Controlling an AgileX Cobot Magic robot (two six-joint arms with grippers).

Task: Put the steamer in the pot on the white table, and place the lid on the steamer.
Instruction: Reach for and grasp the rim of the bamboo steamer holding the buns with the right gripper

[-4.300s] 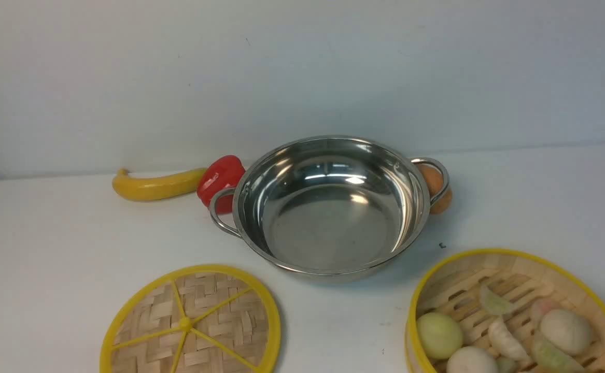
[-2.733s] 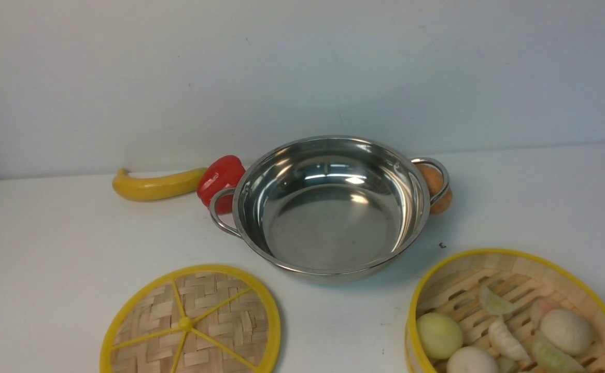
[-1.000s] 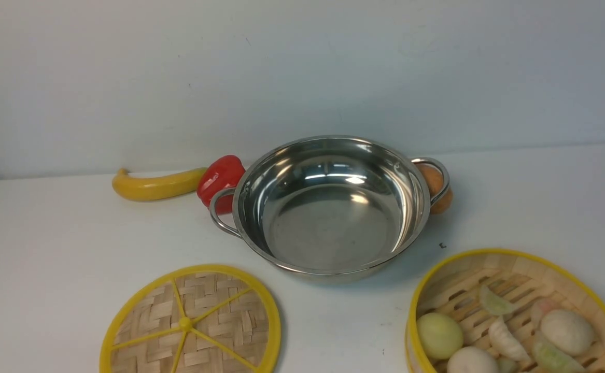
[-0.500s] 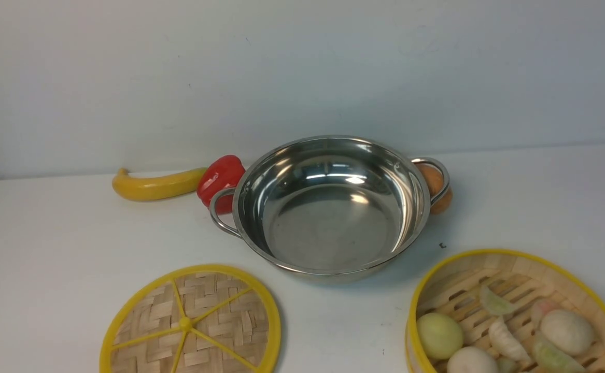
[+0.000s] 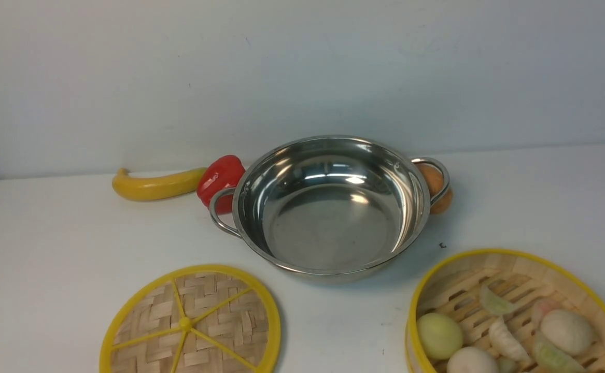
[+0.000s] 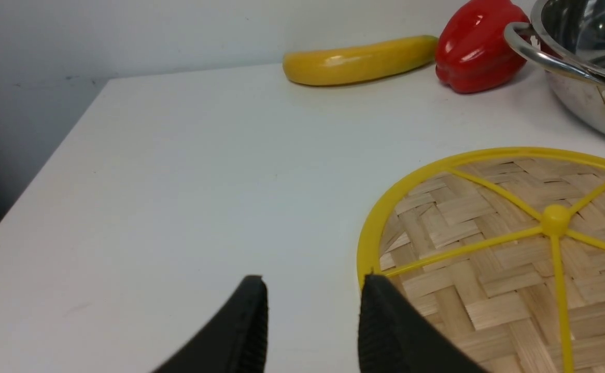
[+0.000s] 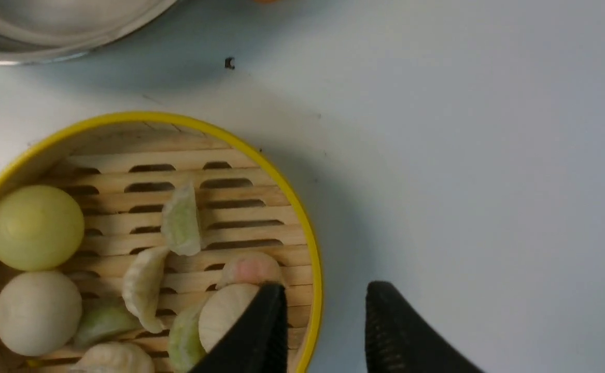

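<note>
I am reading the right hand [image 7: 325, 290], jaws apart and clamping nothing, in the air well above the round yellow-rimmed bamboo steamer [image 7: 141, 115], sitting on the white desk [image 5: 48, 233] right of the shiny steel pot.

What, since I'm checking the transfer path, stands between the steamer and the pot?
Nothing visible does. Only bare white table with a small dark speck lies between the steamer and the empty pot. The lid, red pepper, banana and the round orange thing by the pot's right handle all sit off that path.
</note>
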